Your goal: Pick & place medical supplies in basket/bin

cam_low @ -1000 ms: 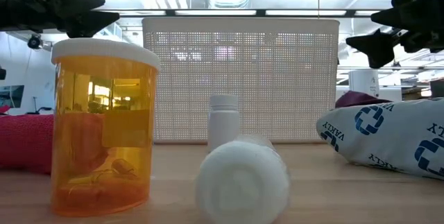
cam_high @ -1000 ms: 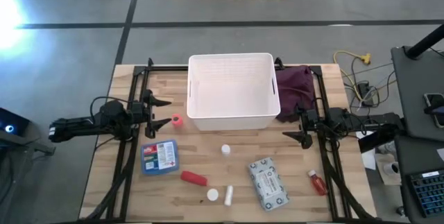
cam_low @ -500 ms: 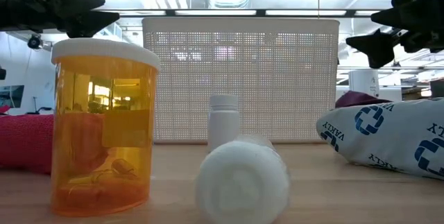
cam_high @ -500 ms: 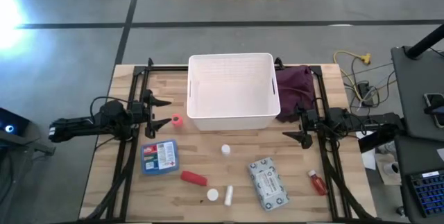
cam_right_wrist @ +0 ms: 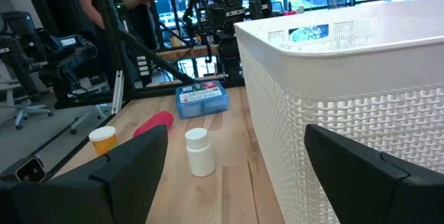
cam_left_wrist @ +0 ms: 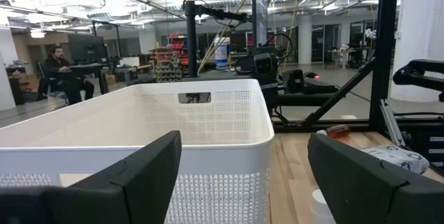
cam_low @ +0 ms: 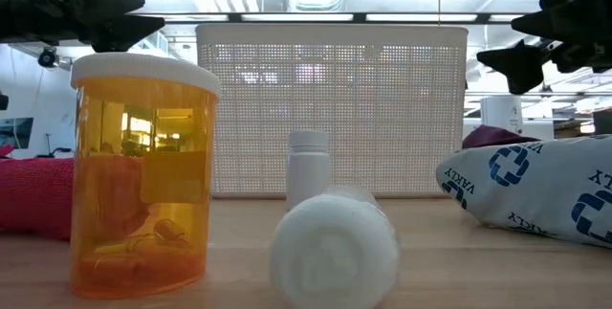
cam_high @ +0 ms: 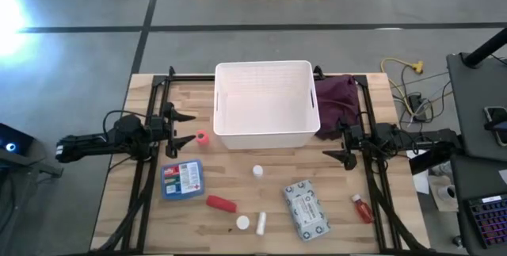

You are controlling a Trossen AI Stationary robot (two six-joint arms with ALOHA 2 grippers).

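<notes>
The white tub [cam_high: 267, 105] stands at the table's [cam_high: 238, 240] far middle, seemingly empty; the blue first-aid box [cam_high: 181, 179], red tube [cam_high: 221, 203], white bottles [cam_high: 254, 171] and patterned pack [cam_high: 308, 209] lie scattered nearer. Left gripper [cam_high: 184, 129] and right gripper [cam_high: 338, 143] flank it, jaws apart, likely poised to start. A maroon cloth [cam_high: 336, 93] is partly hidden behind the tub.

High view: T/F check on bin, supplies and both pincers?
1. The white bin has no supplies in it. True.
2. The blue box is inside the bin. False: it lies on the table, near the left arm's side.
3. The left pincer grips a red tube. False: it is open, holding nothing.
4. The right pincer is open, beside the bin. True.
5. The patterned flat pack lies on the table. True.
</notes>
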